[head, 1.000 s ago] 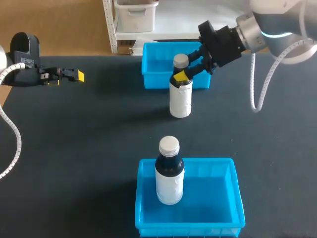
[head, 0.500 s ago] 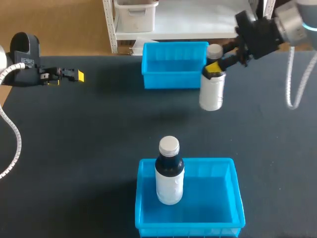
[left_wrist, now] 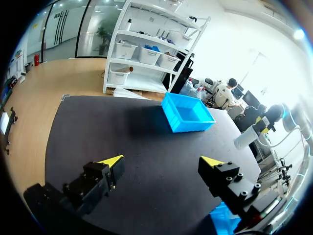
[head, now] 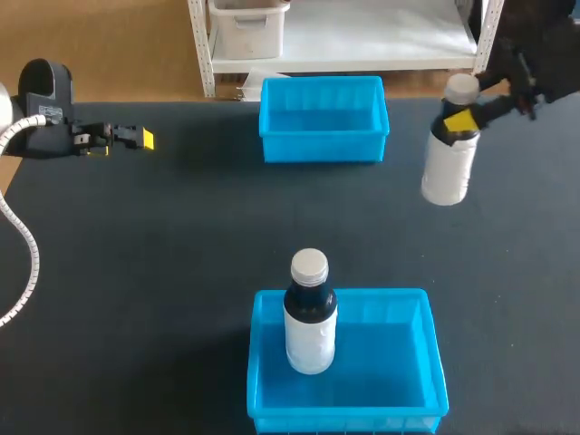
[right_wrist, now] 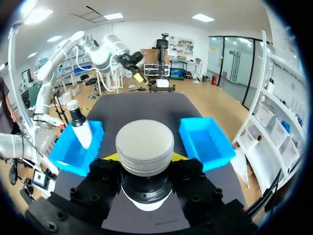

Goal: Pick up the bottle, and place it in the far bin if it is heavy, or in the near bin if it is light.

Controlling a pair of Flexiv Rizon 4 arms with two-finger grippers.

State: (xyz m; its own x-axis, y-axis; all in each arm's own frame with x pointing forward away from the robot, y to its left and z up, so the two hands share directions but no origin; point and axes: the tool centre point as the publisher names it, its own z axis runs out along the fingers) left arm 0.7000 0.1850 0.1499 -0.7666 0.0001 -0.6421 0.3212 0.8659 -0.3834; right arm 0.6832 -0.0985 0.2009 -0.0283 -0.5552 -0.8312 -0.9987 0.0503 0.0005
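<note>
Currently mid-carry, by my judgement: right gripper [head: 462,120] clamps the neck of the white bottle [head: 449,172], upper right of the head view, right of the far bin [head: 322,147]. Next needs a weight verdict, then travel over the chosen bin. Far bin empty. Near bin [head: 436,358], lower centre, holds a second bottle [head: 310,317], upright. Left gripper [head: 143,140], upper left, fingers apart, holding nothing.

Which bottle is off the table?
The right-hand bottle, held by its neck in the right pincer; the other bottle stands in the near bin.
</note>
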